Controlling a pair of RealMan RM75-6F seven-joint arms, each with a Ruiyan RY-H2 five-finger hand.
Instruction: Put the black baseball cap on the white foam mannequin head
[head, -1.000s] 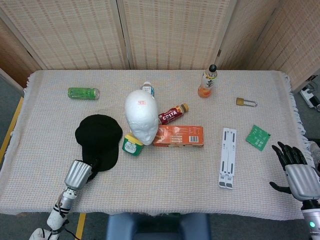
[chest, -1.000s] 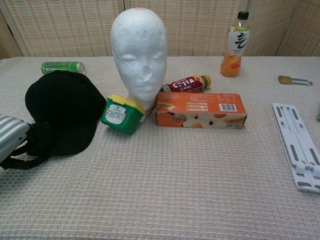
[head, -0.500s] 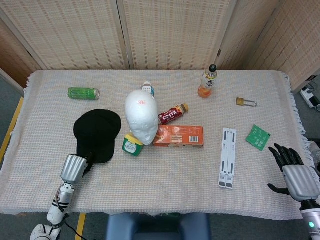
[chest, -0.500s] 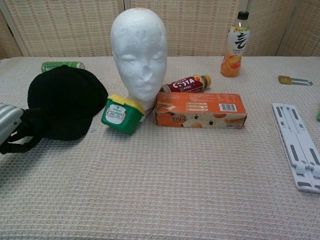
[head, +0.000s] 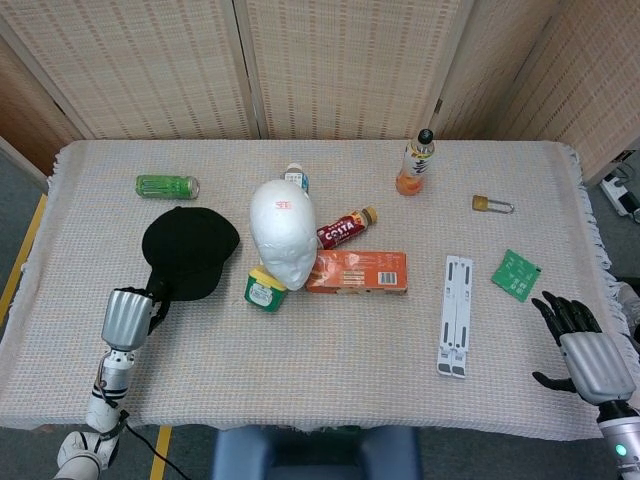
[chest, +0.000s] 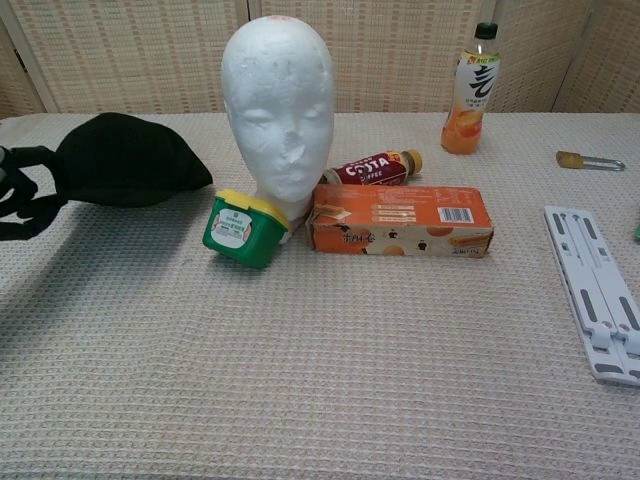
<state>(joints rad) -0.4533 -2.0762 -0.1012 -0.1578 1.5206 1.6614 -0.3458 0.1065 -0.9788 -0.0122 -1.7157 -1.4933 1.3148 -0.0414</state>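
Note:
The black baseball cap hangs just above the table, left of the white foam mannequin head. My left hand grips it at its near edge. In the chest view the cap is raised and tilted, with the dark fingers of that hand at its left end. The mannequin head stands upright at the table's middle, facing me. My right hand hovers at the table's front right corner, fingers spread and holding nothing.
A green tub with a yellow lid leans against the mannequin's base. An orange box and a Costa bottle lie to its right. A green can lies behind the cap. A white folding stand lies further right.
My left hand has drawn back to the left and lifted the cap off the cloth, tilting it up. My right hand has slipped a little toward the table's front edge.

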